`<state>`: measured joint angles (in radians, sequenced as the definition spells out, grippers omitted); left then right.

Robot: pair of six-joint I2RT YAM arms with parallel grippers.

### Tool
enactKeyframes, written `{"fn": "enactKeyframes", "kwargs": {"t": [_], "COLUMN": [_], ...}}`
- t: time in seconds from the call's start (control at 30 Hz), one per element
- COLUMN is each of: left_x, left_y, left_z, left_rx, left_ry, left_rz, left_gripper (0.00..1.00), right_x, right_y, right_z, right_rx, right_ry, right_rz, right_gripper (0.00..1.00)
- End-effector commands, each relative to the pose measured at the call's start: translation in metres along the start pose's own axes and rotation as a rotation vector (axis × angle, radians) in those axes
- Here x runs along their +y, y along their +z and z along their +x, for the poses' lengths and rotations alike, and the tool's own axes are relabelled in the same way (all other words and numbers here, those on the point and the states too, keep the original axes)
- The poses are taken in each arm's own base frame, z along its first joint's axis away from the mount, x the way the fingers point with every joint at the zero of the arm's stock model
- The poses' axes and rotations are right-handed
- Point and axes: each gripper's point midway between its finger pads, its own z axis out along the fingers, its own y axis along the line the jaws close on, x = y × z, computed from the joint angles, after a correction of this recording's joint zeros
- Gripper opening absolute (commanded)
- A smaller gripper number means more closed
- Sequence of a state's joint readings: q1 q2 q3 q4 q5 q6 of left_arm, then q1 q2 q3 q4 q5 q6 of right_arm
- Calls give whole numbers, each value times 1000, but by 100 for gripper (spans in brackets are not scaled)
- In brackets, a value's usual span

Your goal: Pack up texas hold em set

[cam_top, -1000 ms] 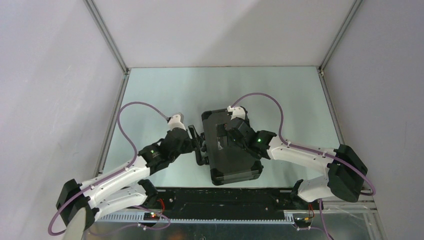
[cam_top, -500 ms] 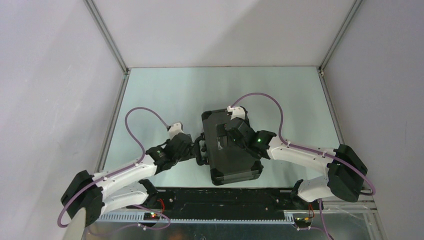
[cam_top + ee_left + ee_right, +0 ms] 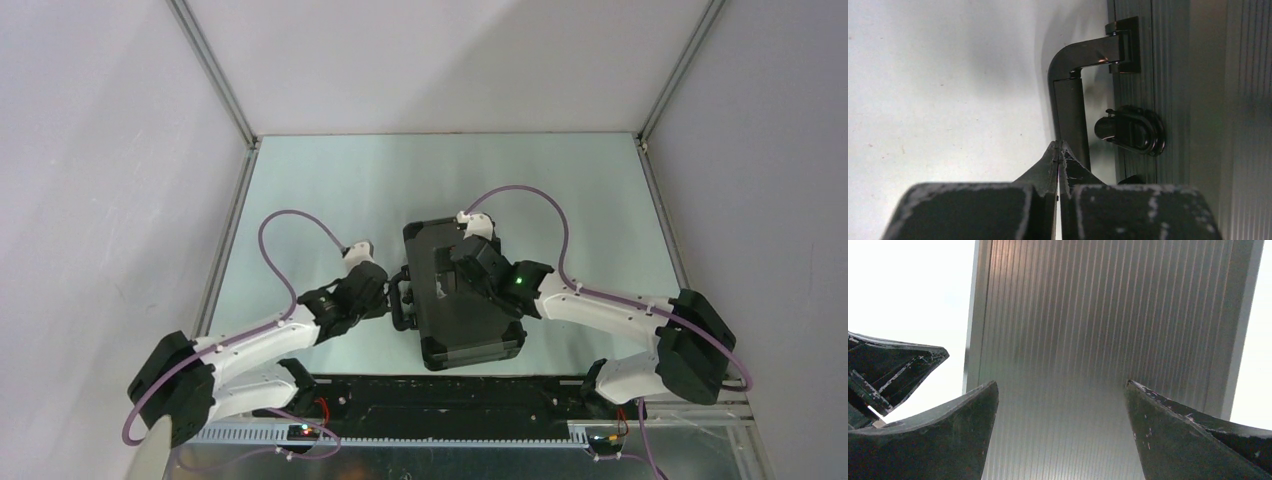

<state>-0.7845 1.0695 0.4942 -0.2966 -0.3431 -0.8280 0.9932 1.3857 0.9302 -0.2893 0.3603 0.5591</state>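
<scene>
The texas hold em set's black ribbed case point(image 3: 470, 325) lies closed in the middle of the table, so its contents are hidden. Its handle point(image 3: 1070, 100) and a round latch point(image 3: 1130, 130) sit on the side facing left. My left gripper point(image 3: 1060, 145) is shut with nothing between its tips, which meet just in front of the handle bar. From above, the left gripper point(image 3: 392, 296) sits against the handle point(image 3: 403, 297). My right gripper point(image 3: 1062, 385) stands open over the ribbed lid point(image 3: 1098, 330), fingers spread on top of it, also seen as the right gripper point(image 3: 455, 265).
The pale green table point(image 3: 330, 190) is fenced by metal rails at left point(image 3: 225, 250) and right point(image 3: 665, 220). A black base bar point(image 3: 450, 395) runs along the near edge. Purple cables loop above both wrists.
The left gripper has gone from open to shut and its wrist has moved down beside the handle. The right arm and the case have not moved.
</scene>
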Motion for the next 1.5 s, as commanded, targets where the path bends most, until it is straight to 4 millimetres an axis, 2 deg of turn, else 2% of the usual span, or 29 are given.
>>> {"fn": "enactKeyframes", "kwargs": {"t": [0.0, 0.13, 0.2, 0.33, 0.47, 0.7, 0.97, 1.23, 1.47], "left_x": [-27, -34, -36, -40, -45, -50, -50, -47, -40], "left_y": [2, 6, 9, 14, 19, 21, 28, 30, 34], "left_z": [-19, -21, -20, -20, -17, -21, -17, -11, 3], "left_rx": [-51, -54, -49, -43, -26, -30, -13, 3, 44], "left_ry": [-15, -11, -7, -6, 1, 12, 27, 34, 37], "left_rz": [95, 116, 116, 123, 134, 137, 128, 121, 108], "left_gripper": [0, 0, 0, 0, 0, 0, 0, 0, 0], "right_x": [-32, -45, -59, -89, -120, -162, -160, -163, -163], "right_y": [-16, -46, -58, -70, -65, -46, -23, -18, -14], "right_z": [8, -24, -35, -41, -34, -25, -1, 10, 14], "right_rx": [34, -56, -87, -95, -40, 59, 169, 190, 210], "right_ry": [39, 91, 124, 169, 198, 278, 268, 266, 260], "right_rz": [97, 77, 95, 159, 242, 314, 296, 305, 307], "right_gripper": [99, 99, 99, 100, 99, 100, 99, 99, 100]}}
